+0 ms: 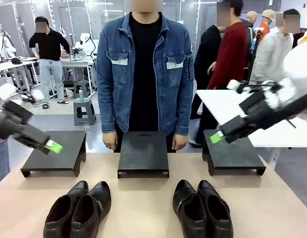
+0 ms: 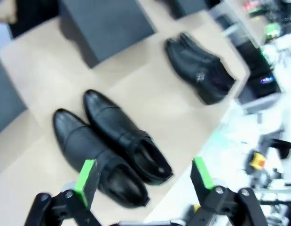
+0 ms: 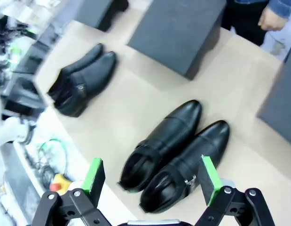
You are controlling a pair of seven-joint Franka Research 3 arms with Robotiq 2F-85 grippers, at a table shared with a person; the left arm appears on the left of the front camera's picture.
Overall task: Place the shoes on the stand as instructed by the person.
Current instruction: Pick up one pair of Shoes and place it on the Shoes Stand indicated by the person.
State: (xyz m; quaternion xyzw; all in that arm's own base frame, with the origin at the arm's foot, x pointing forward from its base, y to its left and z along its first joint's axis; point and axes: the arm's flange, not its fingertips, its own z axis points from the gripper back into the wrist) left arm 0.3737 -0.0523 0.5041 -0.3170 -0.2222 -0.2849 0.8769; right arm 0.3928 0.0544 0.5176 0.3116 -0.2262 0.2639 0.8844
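Note:
Two pairs of glossy black shoes lie on the near part of the table, the left pair (image 1: 79, 208) and the right pair (image 1: 203, 208). Beyond them stand three low black stands: left (image 1: 54, 151), middle (image 1: 143, 151) and right (image 1: 232, 151). The person (image 1: 143, 69) in a denim jacket stands behind the middle stand, hands hanging at the table edge. My left gripper (image 1: 53, 146) hovers high over the near part of the table, open and empty. In the left wrist view this gripper (image 2: 143, 176) looks down on the left pair (image 2: 112, 146). My right gripper (image 1: 216, 137) hangs open high over the near part of the table, and in the right wrist view it (image 3: 150, 176) is over the right pair (image 3: 176, 148).
The tan table (image 1: 143, 198) has bare room between the two pairs. A white table (image 1: 227, 106) stands behind the right stand. Other people and workbenches are farther back. In the right wrist view the person's hand (image 3: 274, 19) is beside the middle stand (image 3: 183, 33).

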